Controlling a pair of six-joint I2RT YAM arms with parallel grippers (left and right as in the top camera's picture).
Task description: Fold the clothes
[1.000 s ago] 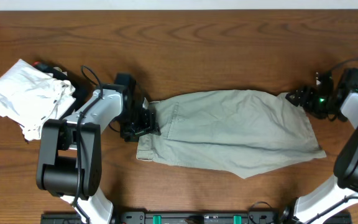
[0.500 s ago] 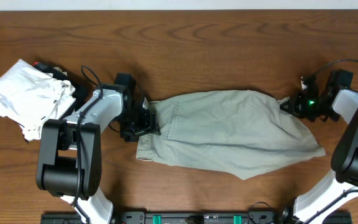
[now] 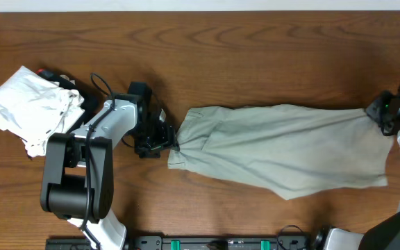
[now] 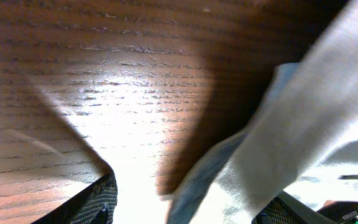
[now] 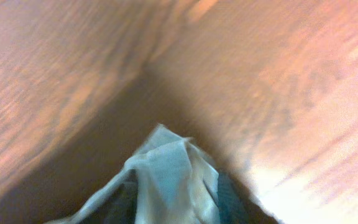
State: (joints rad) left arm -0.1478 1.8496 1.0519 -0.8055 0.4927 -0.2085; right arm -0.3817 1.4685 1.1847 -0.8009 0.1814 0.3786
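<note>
Grey-green garment (image 3: 283, 149) lies on the table (image 3: 255, 55), drawn out long. Its long axis runs straight L-R, from one gripper to the other. Waistband end w/ seams points at the L gripper (image 3: 167, 141). The wider end runs out to the R gripper (image 3: 384, 117). So from the R gripper the whole garment lies toward the L arm, and from the L gripper toward the R arm. Lower edge sags to the robot's side, most near the middle.

R gripper is clamped on a corner: R wrist view shows a peak of the garment (image 5: 166, 171) pinched betw. the dark fingers (image 5: 229, 199). At the L gripper the waistband puckers to a point right against it. L wrist view has the garment (image 4: 291, 124) draped betw. fingers (image 4: 98, 199) that stand fairly wide. Can't tell if it's clamped or just touching.

Judgement: each arm is at its own end, so the fold prob. goes along this axis, one end carried over onto the other. The R end is the one surely held.

White pile (image 3: 30, 107) of clothes sits beyond the L gripper, on the side away from the garment and well apart from it.
</note>
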